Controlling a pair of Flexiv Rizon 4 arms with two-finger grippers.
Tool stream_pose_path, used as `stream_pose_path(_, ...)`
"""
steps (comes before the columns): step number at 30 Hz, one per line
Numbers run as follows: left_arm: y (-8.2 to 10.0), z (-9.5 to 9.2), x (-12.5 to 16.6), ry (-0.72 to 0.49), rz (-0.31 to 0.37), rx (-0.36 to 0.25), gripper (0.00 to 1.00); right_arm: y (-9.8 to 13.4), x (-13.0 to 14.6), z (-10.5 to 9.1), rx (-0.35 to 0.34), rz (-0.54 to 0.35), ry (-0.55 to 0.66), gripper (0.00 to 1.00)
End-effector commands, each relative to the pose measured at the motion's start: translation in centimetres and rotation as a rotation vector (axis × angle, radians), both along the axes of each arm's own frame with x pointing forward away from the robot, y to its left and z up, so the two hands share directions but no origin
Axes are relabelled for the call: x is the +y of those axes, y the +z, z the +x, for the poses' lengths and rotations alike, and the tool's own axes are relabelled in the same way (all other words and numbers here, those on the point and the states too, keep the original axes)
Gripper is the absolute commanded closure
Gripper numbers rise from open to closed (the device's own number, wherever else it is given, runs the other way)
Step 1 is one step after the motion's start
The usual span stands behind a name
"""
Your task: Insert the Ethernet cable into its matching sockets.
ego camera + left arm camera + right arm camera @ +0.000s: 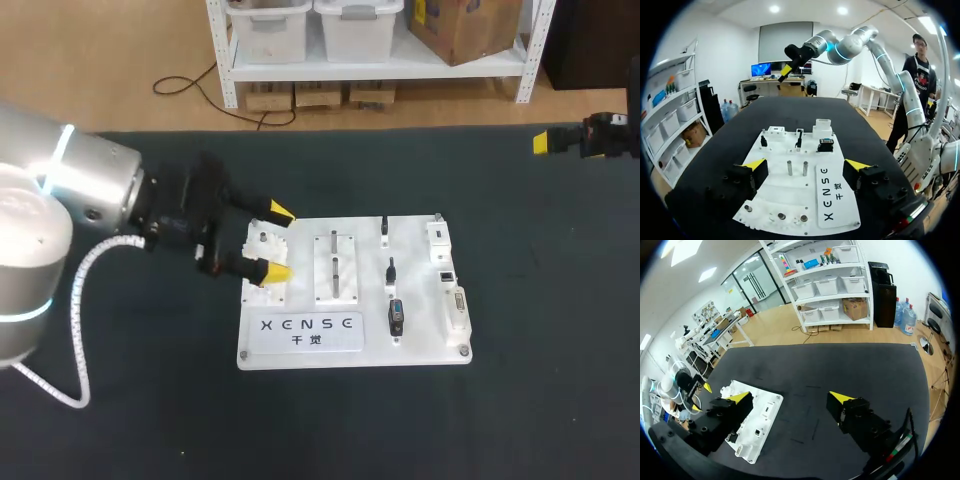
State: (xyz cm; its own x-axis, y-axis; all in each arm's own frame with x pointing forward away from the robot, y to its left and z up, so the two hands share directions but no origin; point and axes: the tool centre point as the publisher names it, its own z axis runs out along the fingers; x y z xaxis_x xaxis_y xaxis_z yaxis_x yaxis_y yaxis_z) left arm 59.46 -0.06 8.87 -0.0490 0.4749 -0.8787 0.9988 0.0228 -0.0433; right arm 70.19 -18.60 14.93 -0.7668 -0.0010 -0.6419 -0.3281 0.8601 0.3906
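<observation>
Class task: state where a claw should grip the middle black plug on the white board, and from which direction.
Grip the middle black plug by its upper body, likely from straight above: it stands upright on the white board, with bare board on both sides.

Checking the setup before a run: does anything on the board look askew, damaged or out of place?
Nothing looks damaged or spilled. The white board lies flat on the table. Only oddity: no loose Ethernet cable shows, and the left gripper and right gripper are both open, holding nothing.
</observation>
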Motion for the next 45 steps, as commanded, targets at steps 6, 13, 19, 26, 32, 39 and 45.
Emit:
stream_pose_path(6, -2.3, -0.7, -1.2, 0.049, -0.020, -0.021, 0.00, 0.0, 0.0, 0.0, 0.000, -0.001, -0.001, 0.00)
stream_pose_path(13, -3.0, 0.1, -1.5, 0.019, -0.037, 0.014, 0.00, 0.0, 0.0, 0.0, 0.000, -0.001, -0.001, 0.00)
stream_pose_path(19, -3.0, 0.1, -1.5, 0.019, -0.037, 0.014, 0.00, 0.0, 0.0, 0.0, 0.000, -0.001, -0.001, 0.00)
stream_pose_path(26, -3.0, 0.1, -1.5, 0.019, -0.037, 0.014, 0.00, 0.0, 0.0, 0.0, 0.000, -0.001, -0.001, 0.00)
stream_pose_path(32, -3.0, 0.1, -1.5, 0.019, -0.037, 0.014, 0.00, 0.4, 3.4, -0.2, 0.010, -0.047, -0.056, 0.00)
stream_pose_path(39, -3.0, 0.1, -1.5, 0.019, -0.037, 0.014, 0.00, 0.5, 10.2, -1.0, 0.077, -0.152, -0.090, 0.00)
stream_pose_path(45, -3.0, 0.1, -1.5, 0.019, -0.037, 0.014, 0.00, -0.6, 14.3, -2.2, 0.170, -0.247, -0.155, 0.00)
